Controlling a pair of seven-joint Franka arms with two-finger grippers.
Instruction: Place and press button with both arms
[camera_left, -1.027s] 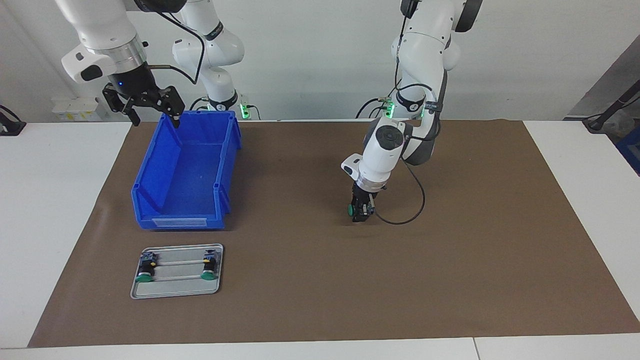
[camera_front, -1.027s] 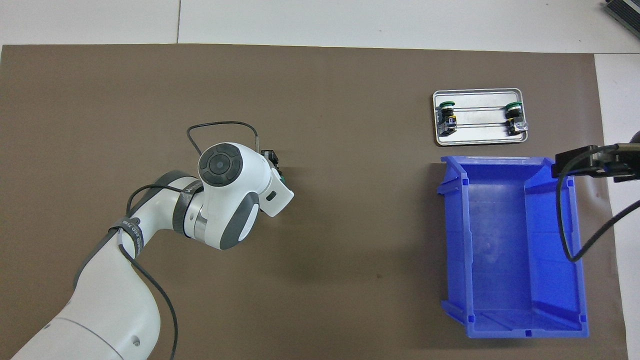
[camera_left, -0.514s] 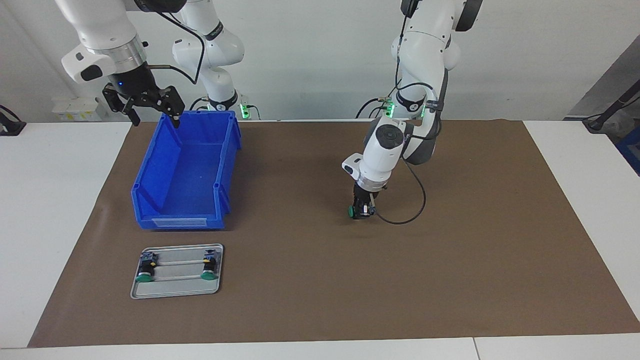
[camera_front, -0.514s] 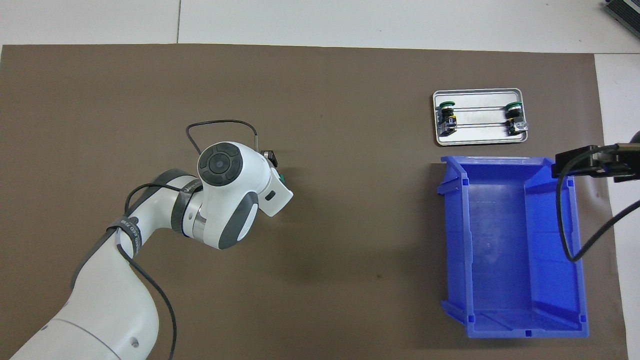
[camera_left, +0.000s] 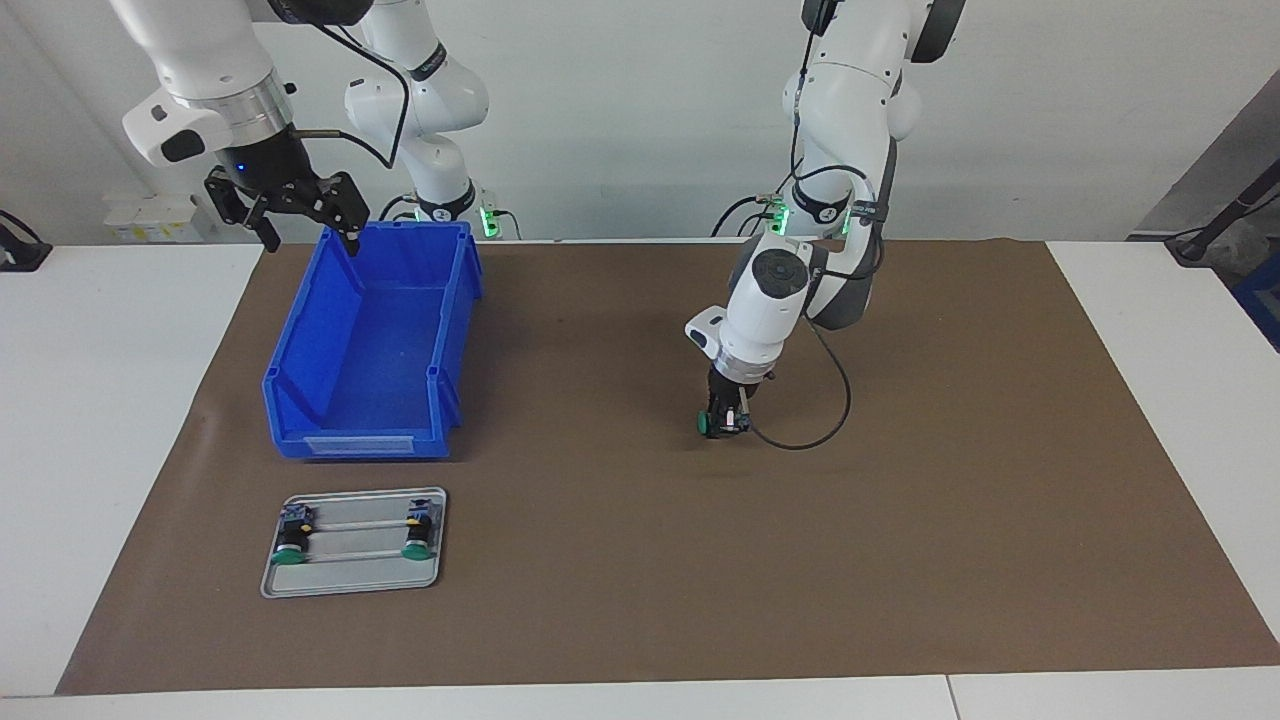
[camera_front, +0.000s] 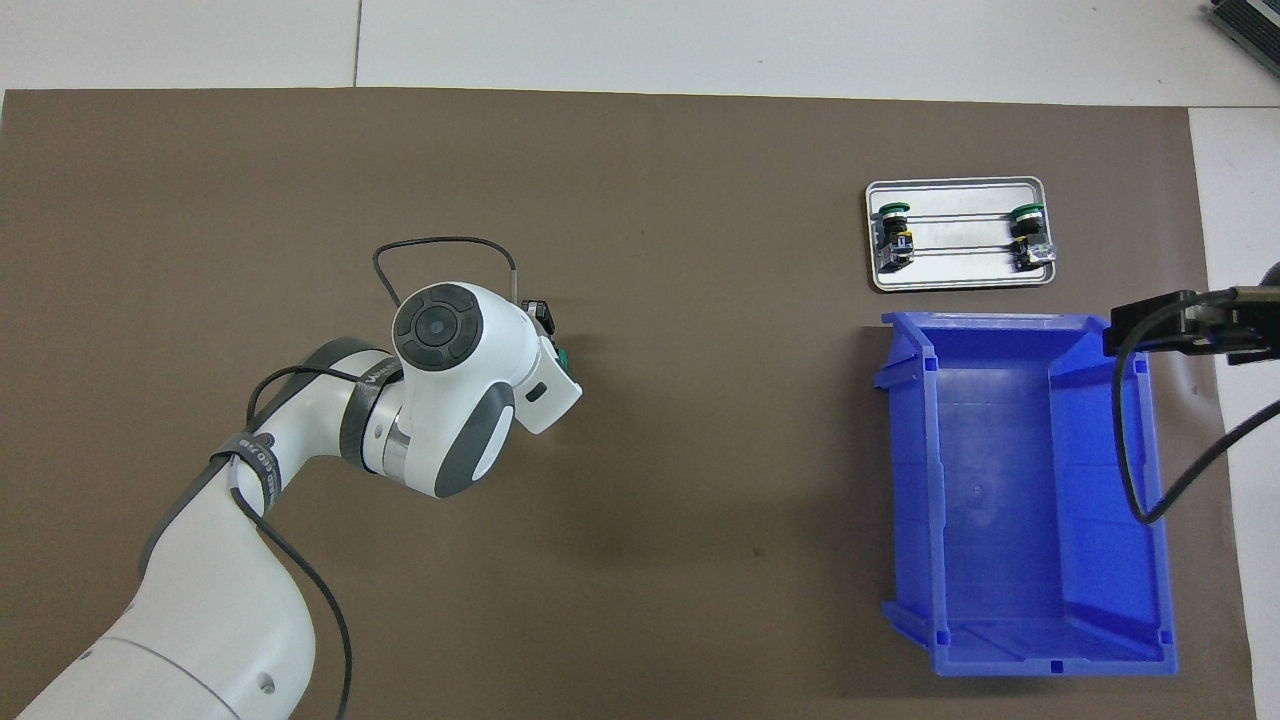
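While starting, leave the right gripper (camera_left: 300, 215) waiting as now: raised, fingers spread wide and holding nothing, over the end of the blue bin (camera_left: 300, 325) nearest to the metal tray. Keep out of the bin itself, seemingly empty. Next, attend to the left gripper (camera_left: 724, 420), low over the brown mat (camera_left: 900, 500) about mid-table and clenched on the button (camera_left: 706, 424), with the green cap (camera_front: 563, 353) sticking out sideways toward the right arm's end. Cannot tell for sure whether resting on the mat or just off it; judge rather just off. Before any travel, confirm a firm hold on the black body and not on the cap, to avoid a slip or an early press. Lift straight up first, slowly, without twisting the wrist, and mind the loose black cable (camera_left: 847, 395) hanging beside the wrist. Then carry toward the right arm's end of the table, high enough to pass the bin wall. Farthest from the robots, just beside the bin, look at the metal tray (camera_left: 355, 572) carrying two more buttons (camera_left: 290, 545), lying on their sides, one at each end. Probably aim for a free place within reach of the right gripper, set down gently with the cap reachable, and release only after full support, leaving the press for the other arm.
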